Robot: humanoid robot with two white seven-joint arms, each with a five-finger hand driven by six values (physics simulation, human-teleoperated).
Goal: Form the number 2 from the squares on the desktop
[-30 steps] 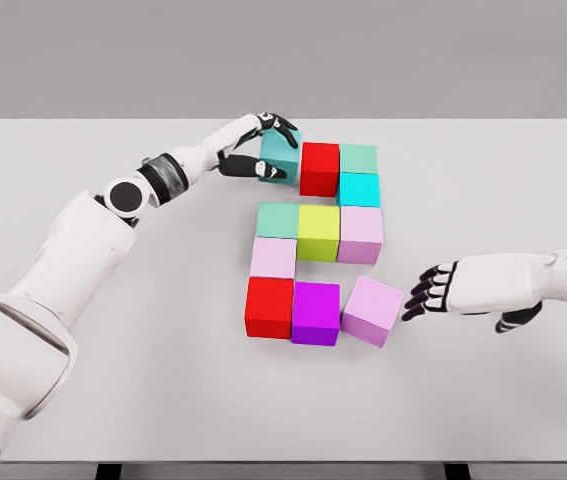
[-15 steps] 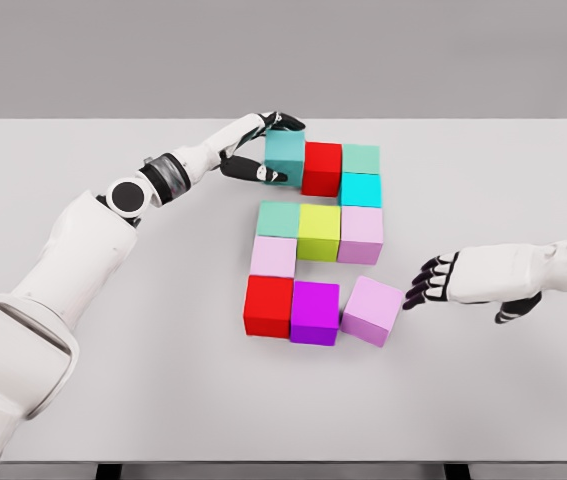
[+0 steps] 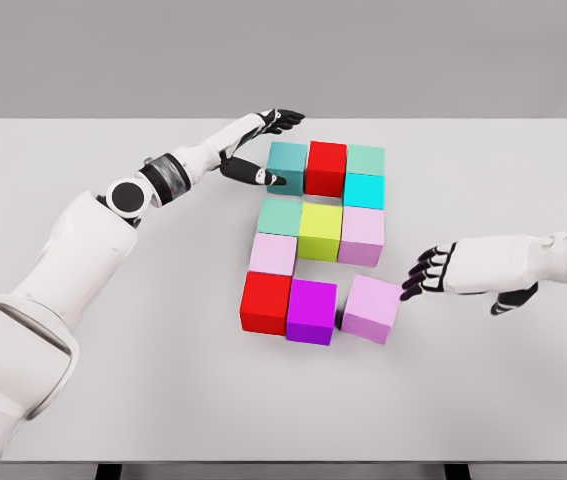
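Blocks are laid out on a white table (image 3: 83, 400) in three rows that together read as the figure 2.

Left arm: entered from the lower left and stretched toward the far row. The left hand (image 3: 259, 148) is spread, with nothing held; its upper fingers reach past the far corner of the teal block (image 3: 285, 167) and its thumb lies just beside that block's near left corner. Whether the thumb touches cannot be told.

Far row, left to right: teal block, red block (image 3: 325, 167), pale green block (image 3: 364, 160). A cyan block (image 3: 362, 190) is set directly in front of the pale green one.

Middle row, left to right: mint block (image 3: 279, 216), yellow-green block (image 3: 319, 231), pale pink block (image 3: 362, 235). A light pink block (image 3: 272, 254) is set in front of the mint one.

Near row, left to right: second red block (image 3: 265, 302), purple block (image 3: 311, 311), lilac block (image 3: 370, 309). The lilac block is turned slightly out of line, with a narrow gap beside the purple one.

Right arm: entered from the right edge. The right hand (image 3: 463, 272) is open and relaxed, its dark fingertips (image 3: 410, 287) set at the lilac block's right side, nothing grasped.
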